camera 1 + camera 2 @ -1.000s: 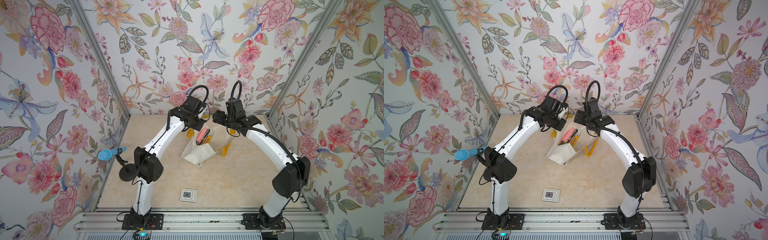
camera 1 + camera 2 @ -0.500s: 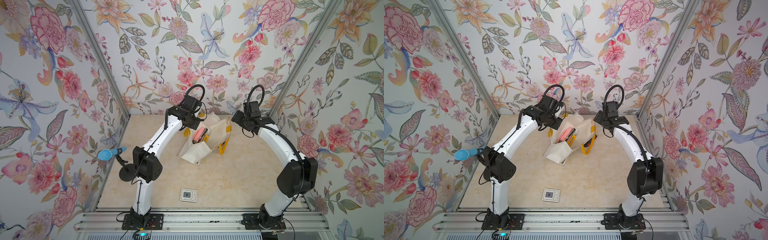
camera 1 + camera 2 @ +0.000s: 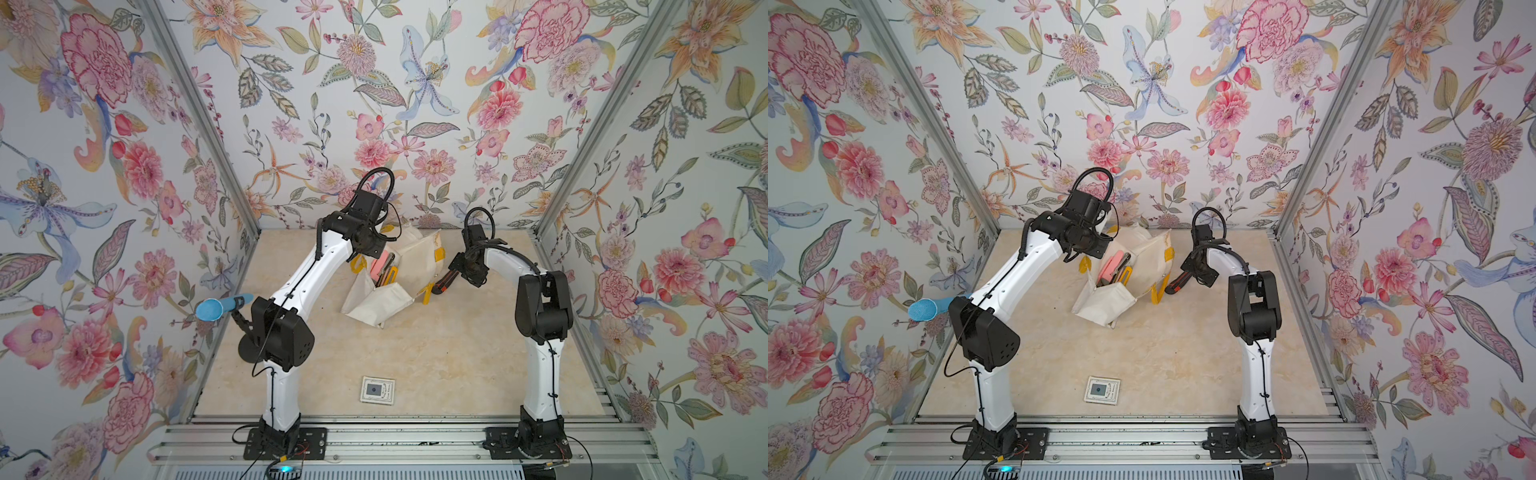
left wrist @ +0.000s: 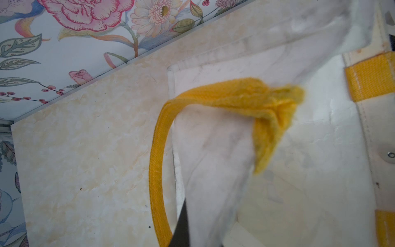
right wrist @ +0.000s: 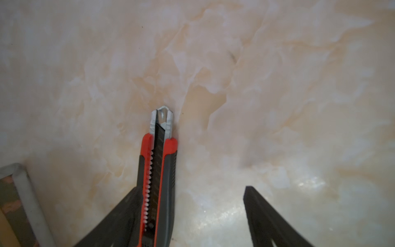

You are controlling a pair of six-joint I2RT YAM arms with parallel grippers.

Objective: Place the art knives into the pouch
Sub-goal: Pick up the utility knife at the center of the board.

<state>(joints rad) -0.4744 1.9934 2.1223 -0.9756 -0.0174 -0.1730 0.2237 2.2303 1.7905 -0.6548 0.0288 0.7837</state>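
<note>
The pouch (image 3: 415, 257) (image 3: 1150, 259) is an off-white canvas bag with yellow handles, standing open at the back middle of the table. My left gripper (image 3: 384, 246) (image 4: 183, 226) is shut on its rim cloth beside a yellow handle (image 4: 158, 162), holding that side up. The art knife (image 3: 442, 286) (image 3: 1177, 286) (image 5: 159, 171), red and dark grey, lies on the table just right of the pouch. My right gripper (image 3: 451, 277) (image 5: 192, 188) is open around it. The knife rests against one finger, and the other finger stands well apart from it.
A pink item and a yellow-handled tool (image 3: 384, 268) lie inside the pouch. A blue scoop on a black stand (image 3: 220, 308) sits by the left wall. A small white card (image 3: 377, 390) lies near the front. Flowered walls close three sides.
My right arm has swung away from the pouch mouth to the right and come down at the knife. The left gripper has drawn the pouch a little to the left.
</note>
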